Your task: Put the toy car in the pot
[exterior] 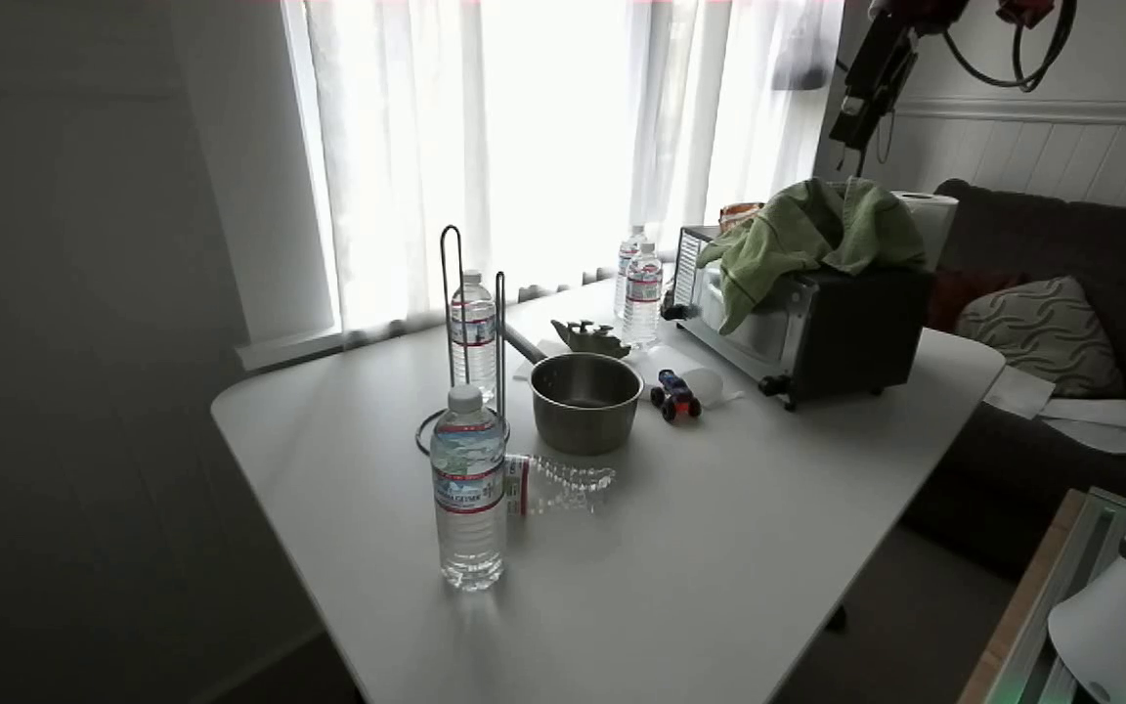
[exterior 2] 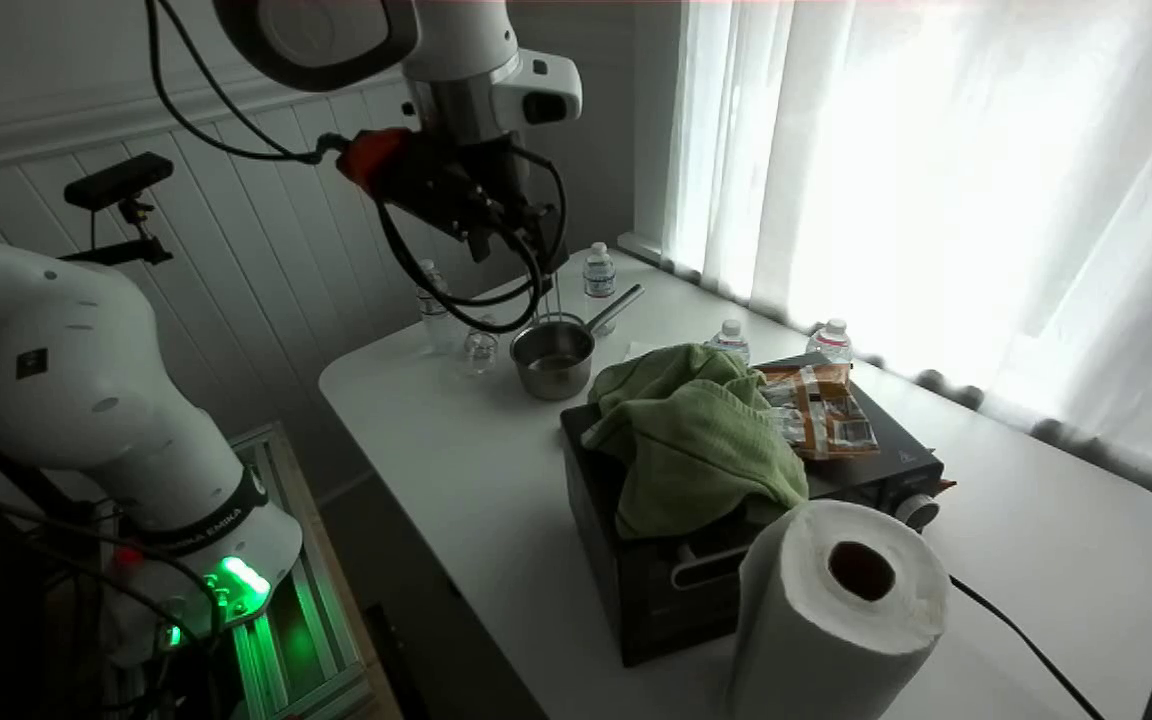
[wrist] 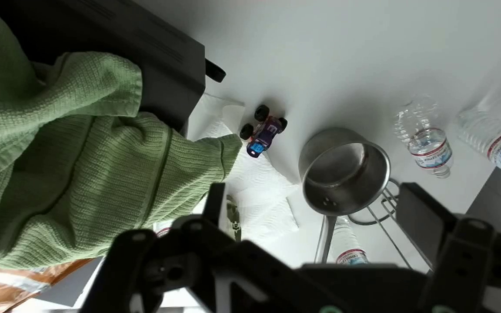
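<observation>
Small purple-and-blue toy car [wrist: 266,131] with black wheels, just beside round silvery-grey metal pot [wrist: 342,174], open-topped, upright, with 1 long thin handle.

The room is furnished like a home. White curtains [exterior: 402,156] hang beside the table [exterior: 680,587], which carries a small oven [exterior: 861,337] and a roll of paper towel [exterior 2: 826,660]. In the dim corner, a patterned cushion [exterior: 1042,337] rests on what is probably a dark sofa [exterior: 1061,230].

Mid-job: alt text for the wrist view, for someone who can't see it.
The toy car sits outside the metal pot, to its left, with the open, empty gripper at the bottom. A green towel fills much of the left; clear bottles show at right.
</observation>
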You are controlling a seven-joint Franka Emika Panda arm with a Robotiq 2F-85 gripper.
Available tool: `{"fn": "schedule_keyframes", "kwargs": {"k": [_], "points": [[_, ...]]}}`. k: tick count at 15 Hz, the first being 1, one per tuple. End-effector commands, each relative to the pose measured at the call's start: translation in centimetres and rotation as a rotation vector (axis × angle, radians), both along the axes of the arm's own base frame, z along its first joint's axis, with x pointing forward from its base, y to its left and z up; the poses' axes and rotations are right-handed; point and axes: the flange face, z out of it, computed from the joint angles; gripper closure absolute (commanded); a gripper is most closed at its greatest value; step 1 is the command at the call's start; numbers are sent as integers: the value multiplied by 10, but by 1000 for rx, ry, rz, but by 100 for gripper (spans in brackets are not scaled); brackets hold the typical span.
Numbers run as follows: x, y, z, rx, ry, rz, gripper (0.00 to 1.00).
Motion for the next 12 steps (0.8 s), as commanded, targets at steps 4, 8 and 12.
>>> {"fn": "schedule_keyframes", "kwargs": {"k": [4,8,12], "points": [[3,49,-21,-60,90,-41,0],[2,102,-49,-139,155,-163,0],[1,126,-83,-169,178,-294,0]]}}
